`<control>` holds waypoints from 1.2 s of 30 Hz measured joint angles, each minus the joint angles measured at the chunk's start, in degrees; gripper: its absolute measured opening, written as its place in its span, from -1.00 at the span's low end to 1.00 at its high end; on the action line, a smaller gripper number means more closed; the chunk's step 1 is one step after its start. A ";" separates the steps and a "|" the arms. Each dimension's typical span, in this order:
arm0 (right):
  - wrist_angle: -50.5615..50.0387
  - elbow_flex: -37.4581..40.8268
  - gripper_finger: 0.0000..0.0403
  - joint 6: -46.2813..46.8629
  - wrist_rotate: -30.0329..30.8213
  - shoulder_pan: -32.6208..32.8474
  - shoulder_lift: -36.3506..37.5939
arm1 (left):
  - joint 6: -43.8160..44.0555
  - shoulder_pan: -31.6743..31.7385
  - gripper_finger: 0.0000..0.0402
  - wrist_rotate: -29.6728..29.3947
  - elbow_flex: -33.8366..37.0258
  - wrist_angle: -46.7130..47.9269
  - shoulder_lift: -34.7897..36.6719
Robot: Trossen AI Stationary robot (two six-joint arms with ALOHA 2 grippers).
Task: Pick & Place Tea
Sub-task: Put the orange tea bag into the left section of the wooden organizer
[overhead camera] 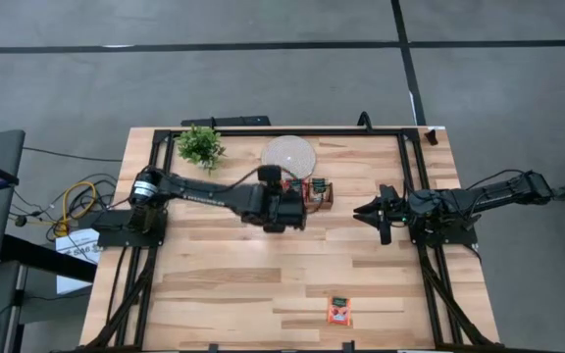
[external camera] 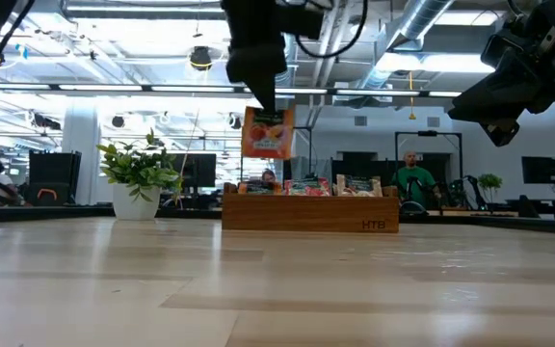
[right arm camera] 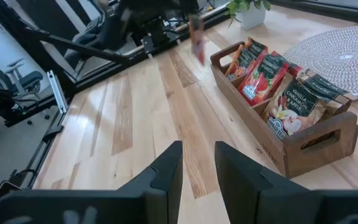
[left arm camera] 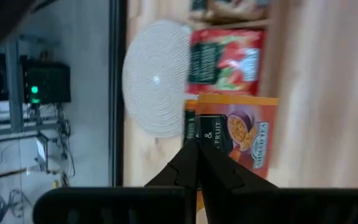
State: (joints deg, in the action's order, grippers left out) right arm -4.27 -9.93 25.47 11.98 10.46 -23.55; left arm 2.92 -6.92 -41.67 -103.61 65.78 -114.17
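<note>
Orange tea packet (external camera: 267,133) hangs upright, long axis vertical, clamped in left gripper (external camera: 261,101) above the wooden tea box (external camera: 310,212). Only left wrist view shows fingers (left arm camera: 194,163) pinching its edge near woven mat (left arm camera: 155,78). High view: 2nd packet (overhead camera: 339,311) on table (overhead camera: 214,284) edge. Right gripper (right arm camera: 196,165) parted, idle. Person (external camera: 412,183) in bkgd.

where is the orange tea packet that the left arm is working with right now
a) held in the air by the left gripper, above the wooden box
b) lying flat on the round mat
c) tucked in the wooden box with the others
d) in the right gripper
a: the low view shows the orange tea packet hanging from the left gripper, clear of the wooden box below; the right gripper is open and holds nothing.
</note>
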 joint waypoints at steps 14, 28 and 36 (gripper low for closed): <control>-0.02 0.00 -0.57 0.00 0.03 0.00 0.02 | -4.31 8.80 -1.00 0.06 2.48 -3.77 0.00; -0.02 0.00 -0.57 0.00 0.05 0.02 0.02 | -6.74 8.83 -1.00 1.91 8.83 -11.03 0.00; -0.04 0.00 -0.57 0.00 0.03 0.01 0.01 | -7.63 8.83 -1.00 1.95 13.47 -14.52 -0.02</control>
State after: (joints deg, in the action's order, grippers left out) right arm -4.32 -9.93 25.47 12.01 10.47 -23.54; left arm -4.71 1.91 -39.72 -90.14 51.26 -114.19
